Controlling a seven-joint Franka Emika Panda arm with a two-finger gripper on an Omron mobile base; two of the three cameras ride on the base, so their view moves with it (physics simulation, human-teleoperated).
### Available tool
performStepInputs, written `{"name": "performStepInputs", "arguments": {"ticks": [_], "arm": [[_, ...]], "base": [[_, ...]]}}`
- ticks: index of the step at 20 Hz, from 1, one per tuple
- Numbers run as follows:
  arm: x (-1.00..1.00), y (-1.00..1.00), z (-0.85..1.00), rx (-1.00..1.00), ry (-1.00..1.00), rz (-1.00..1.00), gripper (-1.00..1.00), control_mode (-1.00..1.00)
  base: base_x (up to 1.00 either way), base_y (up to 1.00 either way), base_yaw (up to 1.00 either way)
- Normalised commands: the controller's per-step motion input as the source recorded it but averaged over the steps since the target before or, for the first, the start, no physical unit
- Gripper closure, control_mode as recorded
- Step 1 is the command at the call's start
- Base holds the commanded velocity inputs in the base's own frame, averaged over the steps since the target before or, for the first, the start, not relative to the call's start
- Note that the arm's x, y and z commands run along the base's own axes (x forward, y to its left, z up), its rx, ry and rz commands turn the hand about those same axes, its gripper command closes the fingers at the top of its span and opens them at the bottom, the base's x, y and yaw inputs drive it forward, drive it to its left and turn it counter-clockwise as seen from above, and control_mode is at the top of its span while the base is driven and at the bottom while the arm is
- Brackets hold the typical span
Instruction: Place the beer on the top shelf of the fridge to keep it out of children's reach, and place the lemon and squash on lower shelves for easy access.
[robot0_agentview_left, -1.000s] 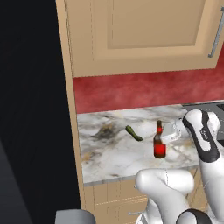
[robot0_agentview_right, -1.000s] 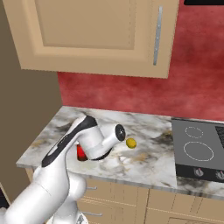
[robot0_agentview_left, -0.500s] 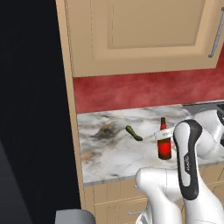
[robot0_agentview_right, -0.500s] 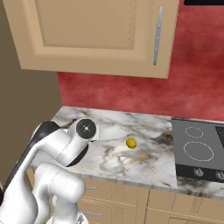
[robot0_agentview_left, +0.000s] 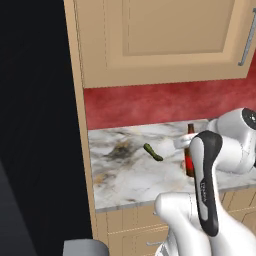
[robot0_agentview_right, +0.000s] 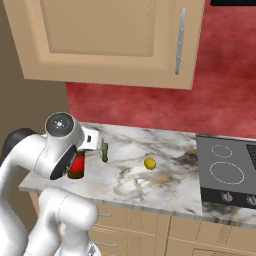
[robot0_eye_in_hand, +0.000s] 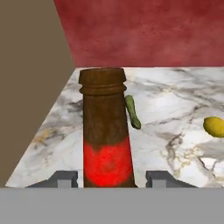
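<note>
Marble counter (robot0_agentview_right: 165, 185) under tan wall cupboards (robot0_agentview_left: 165, 40), red backsplash behind, cooktop (robot0_agentview_right: 230, 172) at the counter's right end, fridge (robot0_agentview_left: 40, 125) seen as a black side panel on the left in the left base view. Squash and lemon are on the counter and the beer is in the gripper, so 0 of 3 placed. Beer (robot0_eye_in_hand: 106, 135) is held upright above the counter; in the hand view it sits dead centre with the gripper (robot0_eye_in_hand: 112, 178) level with its red label, 1 fingertip at 9 o'clock of the bottle and 1 at 3 o'clock. Jaws are closed on the bottle, so it's held. Squash (robot0_agentview_left: 153, 152) lies flat just behind the bottle, roughly 1 o'clock from it in the hand view, apart from it. Lemon (robot0_agentview_right: 149, 163) is further out at 3 o'clock, well apart from both. My read: the current step is carrying the beer to the fridge. Left to do: carry the beer to the top shelf, then squash and lemon to lower shelves. Fridge interior not visible here.
</note>
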Motion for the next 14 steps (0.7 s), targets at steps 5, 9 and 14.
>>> {"name": "performStepInputs", "arguments": {"ticks": [5, 9, 14], "arm": [[-0.33, 0.00, 0.14, -0.05, 0.00, -0.06, 1.00, 1.00], [0.00, 0.00, 0.00, 0.00, 0.00, 0.00, 1.00, 1.00], [0.00, 0.00, 0.00, 0.00, 0.00, 0.00, 1.00, 1.00]], "base": [[-0.31, 0.00, -0.01], [-0.99, 0.00, 0.02], [-1.00, -0.03, 0.33]]}}
